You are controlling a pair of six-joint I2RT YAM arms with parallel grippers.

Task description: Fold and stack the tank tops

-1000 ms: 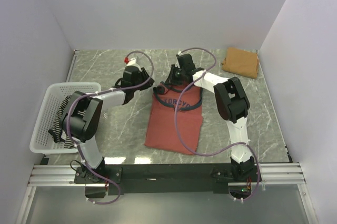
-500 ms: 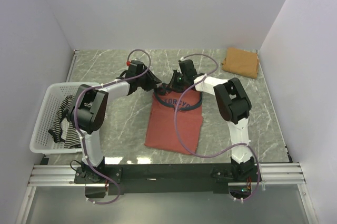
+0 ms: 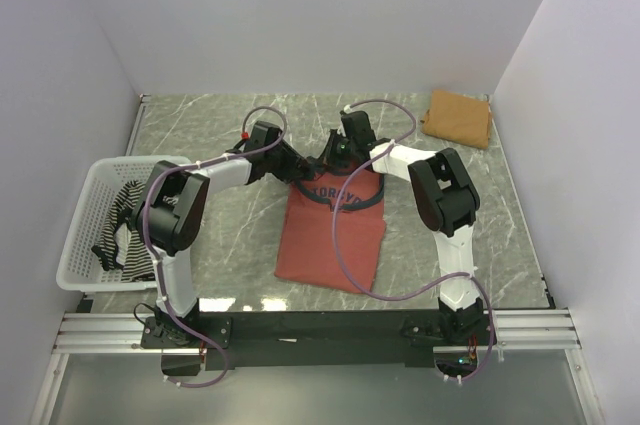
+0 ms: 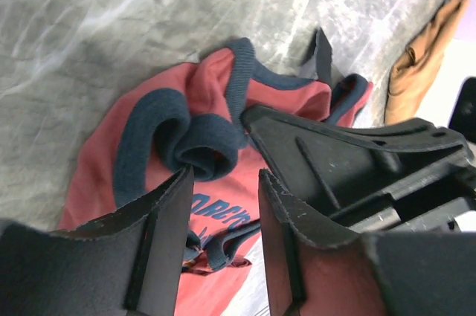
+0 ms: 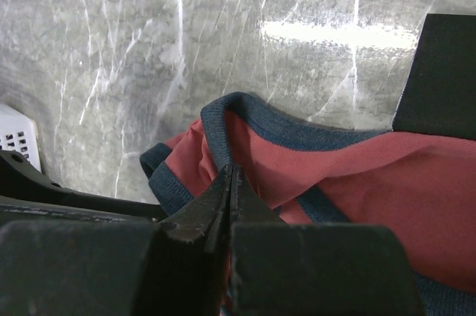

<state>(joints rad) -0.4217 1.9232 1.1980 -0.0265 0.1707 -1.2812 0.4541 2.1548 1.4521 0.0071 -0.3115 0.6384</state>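
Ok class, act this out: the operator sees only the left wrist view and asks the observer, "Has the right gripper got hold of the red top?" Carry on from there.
Observer: Yes. The right wrist view shows the right gripper shut on the rust-red tank top, pinching its dark strap trim.
Operator: What's in the basket?
Observer: The striped tank top, bunched inside the white basket.
Operator: How does the rest of the red top lie?
Observer: From above, flat on the table, its hem towards the arms' bases.

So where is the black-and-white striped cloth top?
The striped top lies bunched inside the white plastic mesh basket at the left of the table, overhead view.
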